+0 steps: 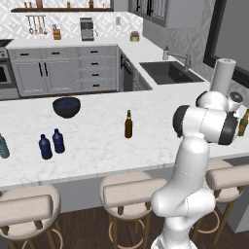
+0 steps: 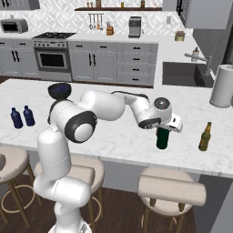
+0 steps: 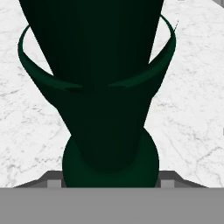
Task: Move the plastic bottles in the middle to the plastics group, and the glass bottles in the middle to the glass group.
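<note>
My gripper (image 2: 166, 126) is shut on the neck of the tall dark green glass bottle (image 2: 162, 138), which stands upright at the counter's near right. In the hand view that green bottle (image 3: 105, 87) sits between my gripper (image 3: 109, 181) fingers. The slim brown glass bottle (image 1: 128, 124) stands alone mid-counter. An olive green beer bottle (image 2: 205, 136) of the glass group stands just right of the held bottle; the arm half hides a glass-group bottle (image 1: 243, 122). At the far left two dark blue plastic bottles (image 1: 45, 147) (image 1: 58, 141) stand by a pale teal one (image 1: 3, 147).
A dark blue bowl (image 1: 66, 107) sits at the counter's back left. A white paper-towel roll (image 2: 223, 86) stands at the back right beside the sink (image 2: 182, 73). Padded stools (image 1: 127, 192) line the near counter edge.
</note>
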Controlling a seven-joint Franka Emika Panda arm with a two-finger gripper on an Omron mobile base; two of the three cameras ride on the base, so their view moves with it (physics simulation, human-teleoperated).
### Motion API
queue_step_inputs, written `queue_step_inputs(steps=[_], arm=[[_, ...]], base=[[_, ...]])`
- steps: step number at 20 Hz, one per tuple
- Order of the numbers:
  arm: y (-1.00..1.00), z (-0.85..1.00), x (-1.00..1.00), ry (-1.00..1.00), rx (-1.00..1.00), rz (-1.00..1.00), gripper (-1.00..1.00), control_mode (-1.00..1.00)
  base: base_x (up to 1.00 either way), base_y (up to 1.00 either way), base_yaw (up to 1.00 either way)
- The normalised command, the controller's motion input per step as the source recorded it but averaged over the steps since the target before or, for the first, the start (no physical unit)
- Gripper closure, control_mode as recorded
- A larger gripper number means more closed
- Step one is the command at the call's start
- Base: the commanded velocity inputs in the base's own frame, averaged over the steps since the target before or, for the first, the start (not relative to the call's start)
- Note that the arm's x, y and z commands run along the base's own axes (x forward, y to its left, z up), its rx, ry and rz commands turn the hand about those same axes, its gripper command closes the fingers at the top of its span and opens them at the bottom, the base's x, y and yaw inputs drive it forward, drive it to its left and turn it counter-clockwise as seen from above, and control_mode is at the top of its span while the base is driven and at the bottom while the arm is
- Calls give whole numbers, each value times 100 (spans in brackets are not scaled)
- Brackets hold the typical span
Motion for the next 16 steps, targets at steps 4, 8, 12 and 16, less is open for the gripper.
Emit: queue_step_inputs(steps=[4, 8, 12, 16], arm=[[0, -47, 4, -1, 2, 1, 100, -100], [0, -46, 3, 0, 0, 0, 100, -100], [0, 0, 0, 0, 0, 0, 100, -100], [0, 0, 0, 0, 0, 0, 100, -100]], base=[[0, 0, 0], [0, 0, 0], [0, 0, 0], [0, 0, 0]])
